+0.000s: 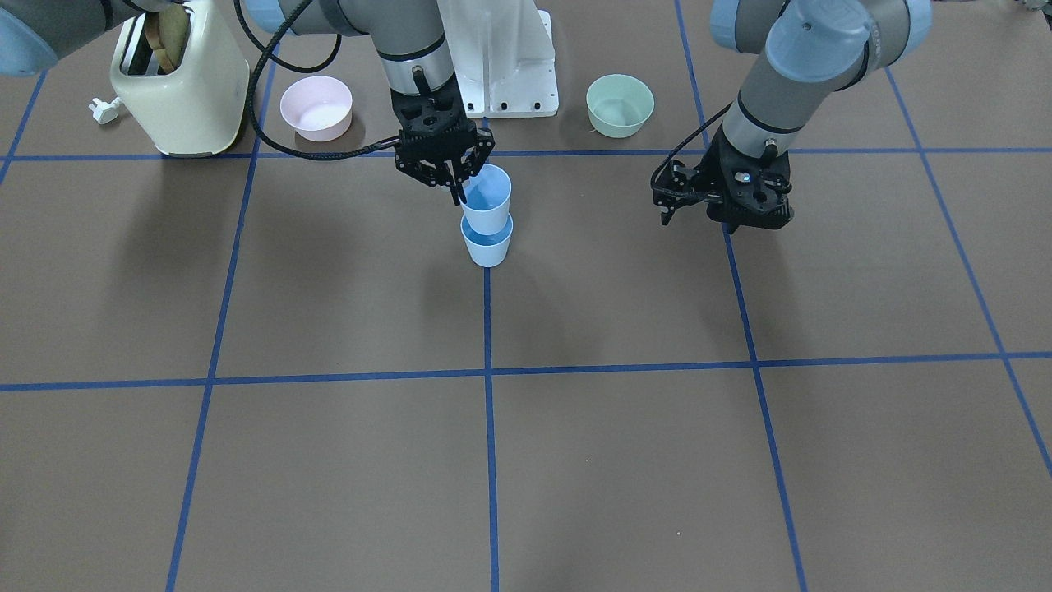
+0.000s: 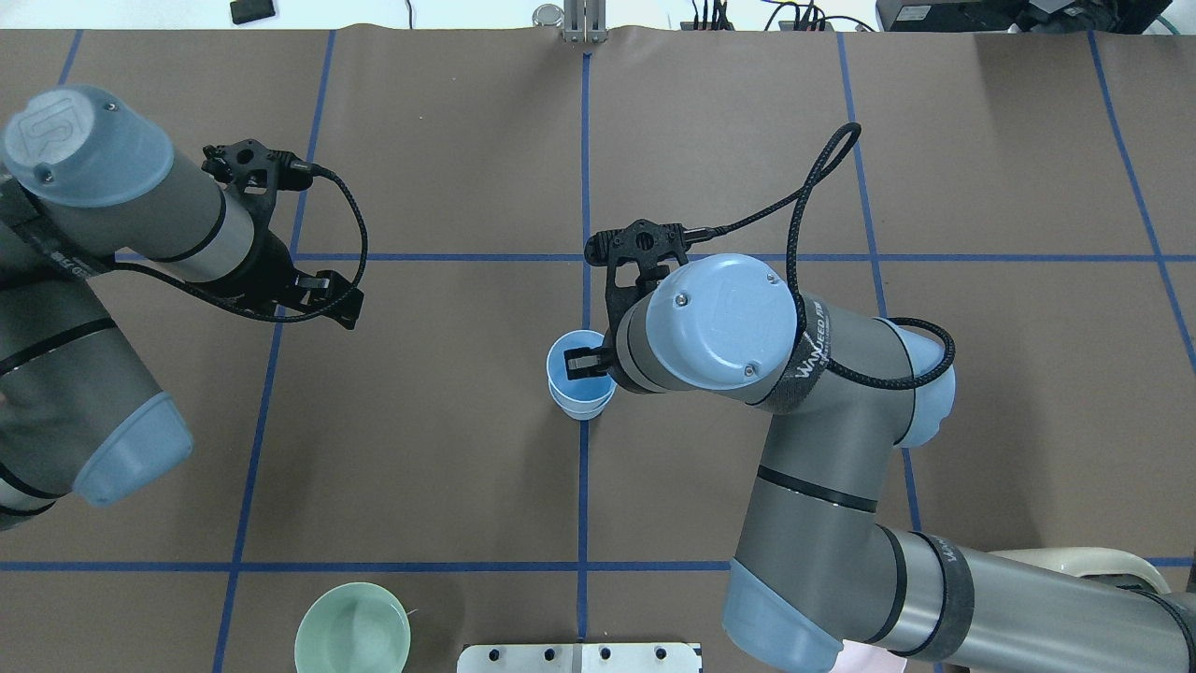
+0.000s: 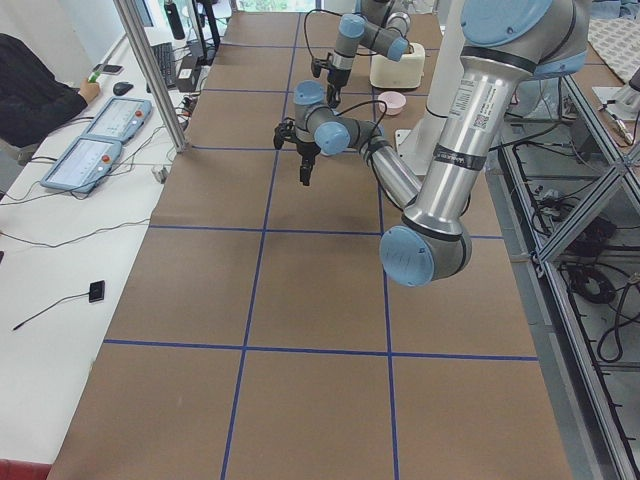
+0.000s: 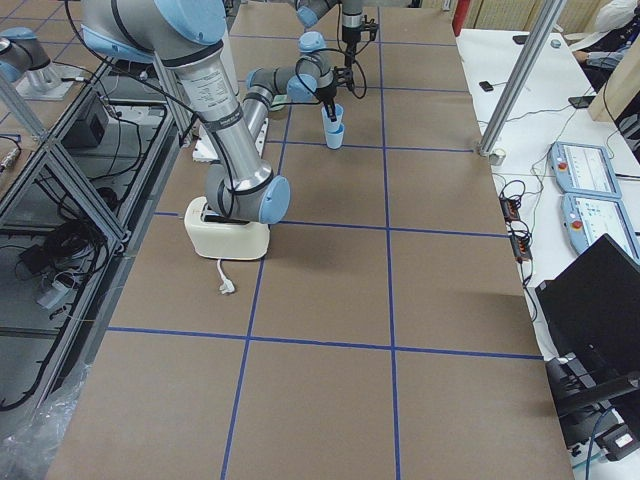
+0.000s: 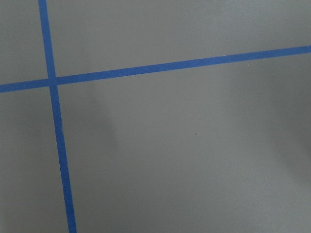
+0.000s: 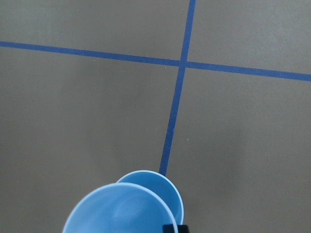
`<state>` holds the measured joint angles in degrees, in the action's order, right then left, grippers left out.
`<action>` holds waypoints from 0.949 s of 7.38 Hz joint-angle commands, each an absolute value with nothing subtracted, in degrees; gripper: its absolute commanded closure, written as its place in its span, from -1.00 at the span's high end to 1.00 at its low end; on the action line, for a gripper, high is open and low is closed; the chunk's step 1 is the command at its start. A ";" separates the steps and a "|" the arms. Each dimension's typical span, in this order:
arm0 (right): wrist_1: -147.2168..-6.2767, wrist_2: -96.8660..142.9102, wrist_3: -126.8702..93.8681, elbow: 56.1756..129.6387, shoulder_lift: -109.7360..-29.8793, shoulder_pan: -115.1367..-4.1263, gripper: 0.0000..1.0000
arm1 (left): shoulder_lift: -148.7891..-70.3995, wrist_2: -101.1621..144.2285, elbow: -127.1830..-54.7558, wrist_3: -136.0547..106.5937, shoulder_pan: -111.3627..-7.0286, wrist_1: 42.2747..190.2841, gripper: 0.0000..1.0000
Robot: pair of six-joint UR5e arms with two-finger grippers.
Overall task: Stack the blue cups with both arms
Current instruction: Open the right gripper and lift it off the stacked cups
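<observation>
Two pale blue cups are at the table's middle on a blue tape line. The lower cup stands upright on the table. My right gripper is shut on the rim of the upper cup, with one finger inside it. The upper cup's base sits in the mouth of the lower cup, slightly off-centre. In the right wrist view the upper cup is in front of the lower cup. My left gripper hovers open and empty over bare table, well to the side of the cups, and also shows in the overhead view.
A cream toaster with its white plug, a pink bowl and a green bowl stand near the robot's white base mount. Blue tape lines grid the brown table.
</observation>
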<state>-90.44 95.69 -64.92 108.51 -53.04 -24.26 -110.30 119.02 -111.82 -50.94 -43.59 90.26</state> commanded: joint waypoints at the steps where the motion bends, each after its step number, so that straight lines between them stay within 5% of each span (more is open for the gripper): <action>1: -90.44 95.27 -64.78 108.28 -52.91 -24.26 -1.00 | -110.30 119.00 -111.80 -50.98 -43.59 90.26 0.93; 3: -90.44 95.19 -64.78 108.02 -52.56 -24.35 -1.00 | -110.30 119.00 -111.80 -51.15 -43.51 90.26 0.93; 4: -90.35 95.27 -64.51 108.02 -52.56 -24.43 0.26 | -110.30 119.00 -111.80 -51.24 -43.51 90.26 0.93; 6: -90.26 95.45 -64.42 107.93 -52.47 -24.87 0.99 | -110.30 119.00 -111.88 -51.33 -43.51 90.26 0.93; 7: -90.26 96.06 -64.51 108.02 -52.38 -25.74 1.00 | -110.30 119.09 -111.97 -51.33 -43.59 90.18 0.93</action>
<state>-90.30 95.53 -64.45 107.99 -52.47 -24.95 -110.30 119.02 -111.90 -51.31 -43.52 90.24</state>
